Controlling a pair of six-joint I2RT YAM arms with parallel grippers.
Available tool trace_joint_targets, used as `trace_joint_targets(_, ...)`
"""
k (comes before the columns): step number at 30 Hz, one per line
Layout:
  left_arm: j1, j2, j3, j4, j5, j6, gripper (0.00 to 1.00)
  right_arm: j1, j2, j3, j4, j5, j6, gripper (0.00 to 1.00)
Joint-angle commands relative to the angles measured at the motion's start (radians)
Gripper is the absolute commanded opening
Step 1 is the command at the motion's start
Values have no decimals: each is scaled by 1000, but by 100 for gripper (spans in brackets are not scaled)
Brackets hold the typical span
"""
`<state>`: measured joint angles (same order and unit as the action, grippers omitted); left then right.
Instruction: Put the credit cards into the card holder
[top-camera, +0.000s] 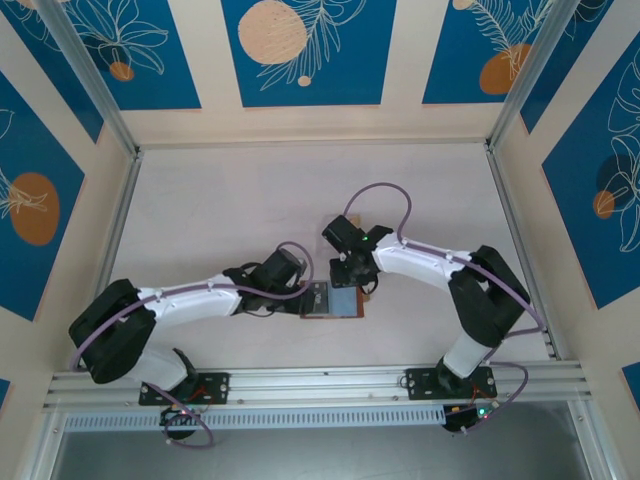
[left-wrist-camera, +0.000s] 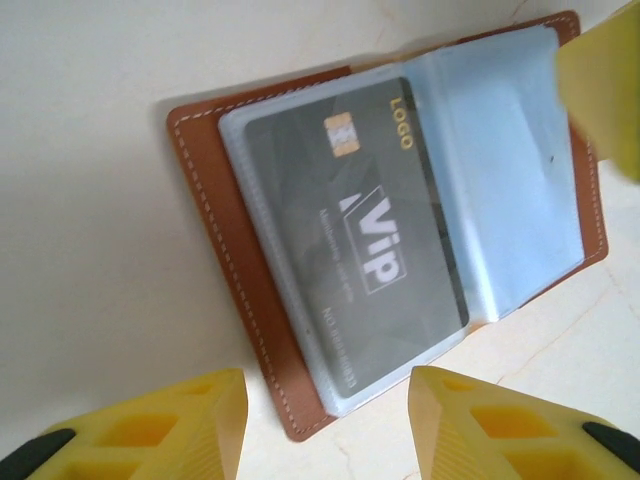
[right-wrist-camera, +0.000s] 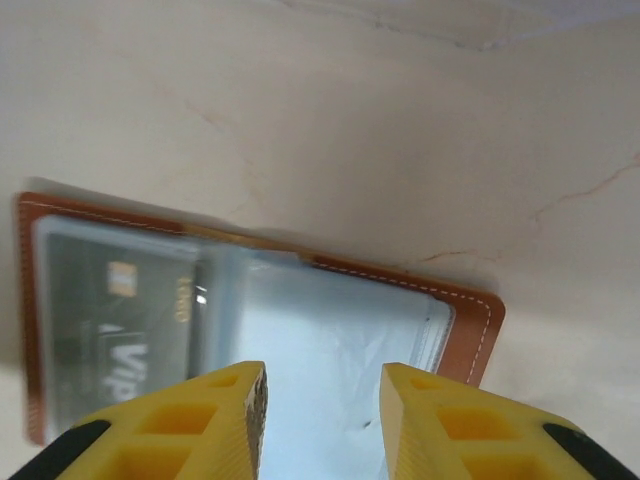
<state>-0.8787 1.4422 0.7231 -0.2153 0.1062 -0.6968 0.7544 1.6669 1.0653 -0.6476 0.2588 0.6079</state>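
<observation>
The card holder (top-camera: 345, 302) (left-wrist-camera: 200, 200) (right-wrist-camera: 470, 310) lies open and flat on the pale table (top-camera: 220, 220), near its front edge, between the two arms. From above the grippers cover much of it. A dark card (left-wrist-camera: 350, 240) (right-wrist-camera: 110, 320) with gold lettering and a chip sits inside the clear sleeve on one half. In the right wrist view it is blurred and its print is hard to read. The other half shows cloudy, pale blue plastic, and I cannot tell whether anything is in it. The left gripper (top-camera: 312, 295) (left-wrist-camera: 325, 385) hangs over the holder's near corner with its yellow jaws well apart and nothing between them. Its fingertips run off the frame. The right gripper (top-camera: 352, 283) (right-wrist-camera: 322, 385) is above the pale blue half, jaws likewise parted and gripping nothing. One of its fingers (left-wrist-camera: 600, 90) is cut off at the edge of the left wrist view. Whether either gripper touches the plastic cannot be made out.
</observation>
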Motion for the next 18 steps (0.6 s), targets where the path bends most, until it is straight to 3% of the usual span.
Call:
trace_joint_targets(1,7,37,25,29,35,15,46,-13,38,15,1,1,-39,35)
trace_joint_targets(12,7,118,-24,67,3,-3,41,5,114,-20,17,16,-18,34)
trace_joint_targets(16,7,122,-52,80,-2,-7,41,11,128,-44,25,-2,2,25)
trace_joint_targets(18,6,128,-59,87,-2,-7,41,16,121,-52,31,-9,9,15)
